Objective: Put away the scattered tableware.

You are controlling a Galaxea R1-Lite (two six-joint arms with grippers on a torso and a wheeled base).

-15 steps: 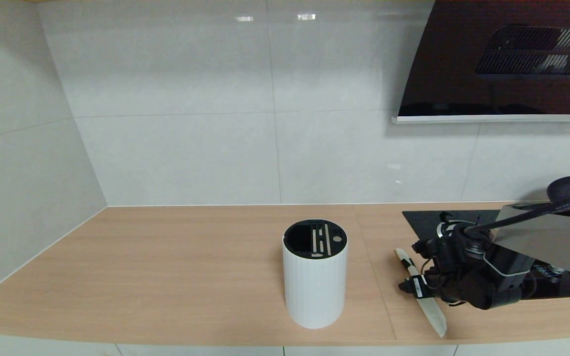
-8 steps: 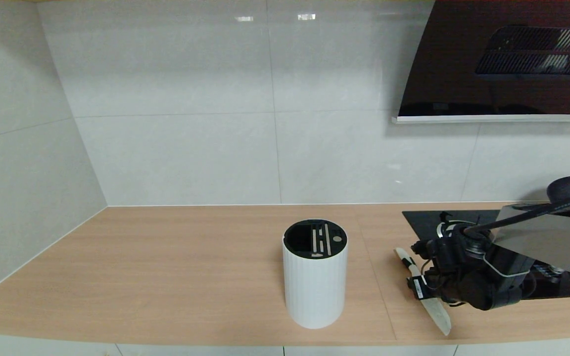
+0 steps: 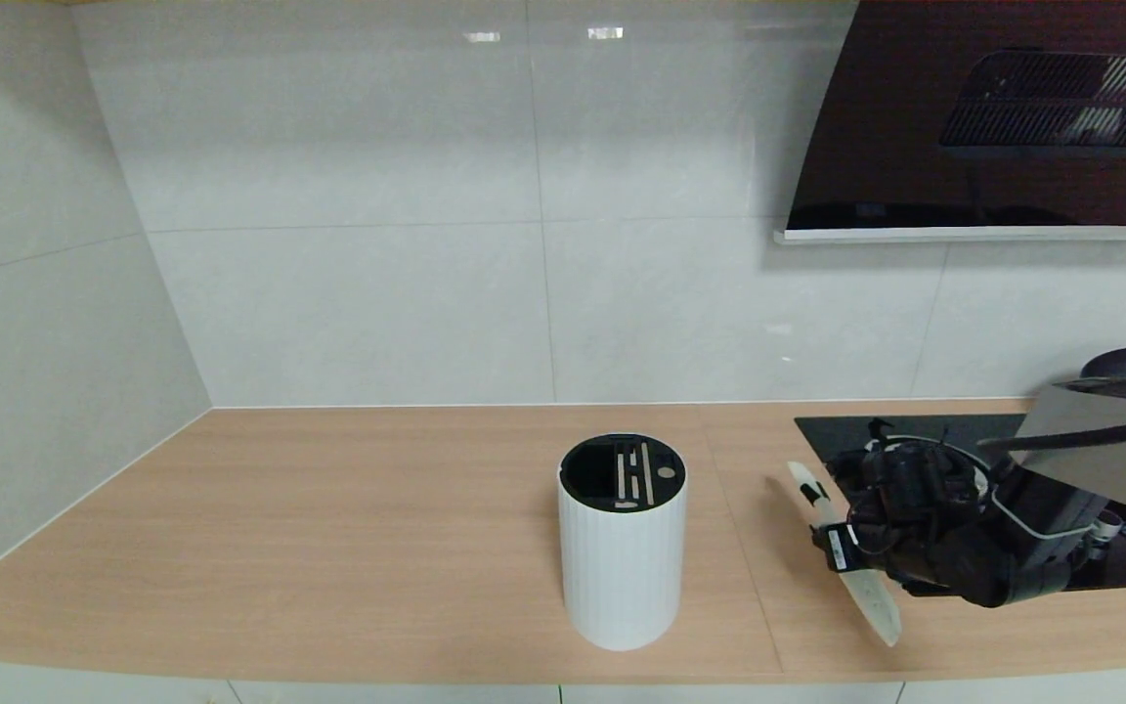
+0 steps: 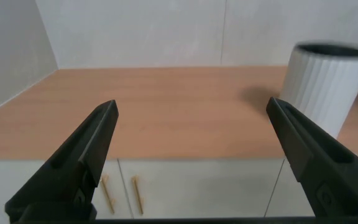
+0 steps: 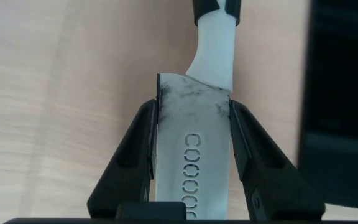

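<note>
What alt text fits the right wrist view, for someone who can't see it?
The right gripper is shut on the pale blade of a white, black-banded kitchen knife above a light wooden countertop. A black cooktop lies beside it.

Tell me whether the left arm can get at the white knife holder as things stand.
Probably yes: the left gripper is open, and only bare countertop lies between it and the white knife holder.

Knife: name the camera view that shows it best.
Head view: the knife shows whole there, handle to tip, crossways in the right gripper beside the hob. The right wrist view gives a close look at the blade between the fingers and the handle's start. The left wrist view faces the white holder.
</note>
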